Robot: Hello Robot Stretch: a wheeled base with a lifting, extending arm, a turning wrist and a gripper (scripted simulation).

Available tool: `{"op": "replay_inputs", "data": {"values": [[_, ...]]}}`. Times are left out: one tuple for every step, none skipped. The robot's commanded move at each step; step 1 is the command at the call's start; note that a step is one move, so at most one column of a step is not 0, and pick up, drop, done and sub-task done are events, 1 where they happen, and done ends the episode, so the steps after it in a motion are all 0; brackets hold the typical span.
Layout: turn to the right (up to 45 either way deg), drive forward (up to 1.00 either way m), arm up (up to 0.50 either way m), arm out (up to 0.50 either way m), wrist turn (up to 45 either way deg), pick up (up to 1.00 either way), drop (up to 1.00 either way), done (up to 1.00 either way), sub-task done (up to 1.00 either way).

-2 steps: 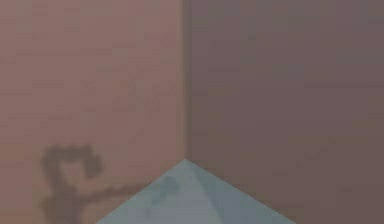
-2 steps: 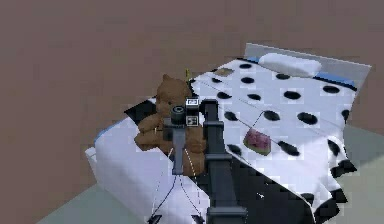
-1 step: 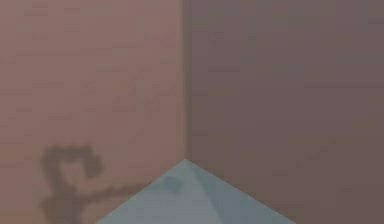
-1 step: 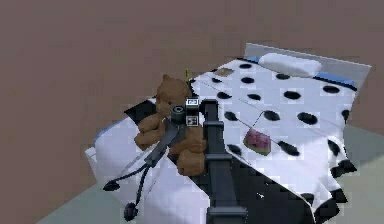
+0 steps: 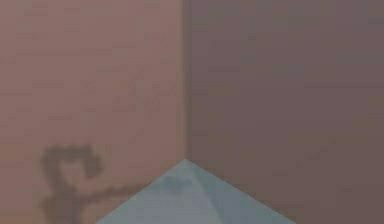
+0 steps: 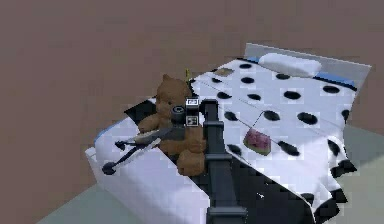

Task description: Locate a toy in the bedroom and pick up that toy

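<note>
In the arm side view, the robot's dark arm [image 6: 222, 170] rises from the bottom edge across the near corner of a bed [image 6: 150, 195], its gripper [image 6: 115, 157] reaching toward the view's left with its thin fingers [image 6: 135, 150] over the bed's white near end. A strip of pale floor [image 6: 50, 205] lies open at lower left, below the bed's corner. The toy, a brown teddy bear [image 6: 168, 95], sits upright on the white, black-dotted cover at that near end of the bed, right behind the gripper's body. With the bear resting there, the gripper is empty. A small pink object [image 6: 258, 141] lies on the cover to the arm's right, and a white pillow [image 6: 290, 65] sits at the far end, before a plain brown wall [image 6: 100, 40]. Ahead, the forward view meets a room corner: a wedge of pale floor [image 5: 190, 200] narrows between a pinkish wall [image 5: 90, 70] and a darker wall [image 5: 290, 90].
</note>
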Motion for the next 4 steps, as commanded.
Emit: {"op": "replay_inputs", "data": {"values": [[0.0,0.00,0.00,0.00,45.0,0.00,0.00,0.00,0.00],[0.0,0.00,0.00,0.00,45.0,0.00,0.00,0.00,0.00],[0.0,0.00,0.00,0.00,3.0,0.00,0.00,0.00,0.00],[0.0,0.00,-0.30,0.00,0.0,0.00,0.00,0.00,0.00]]}}
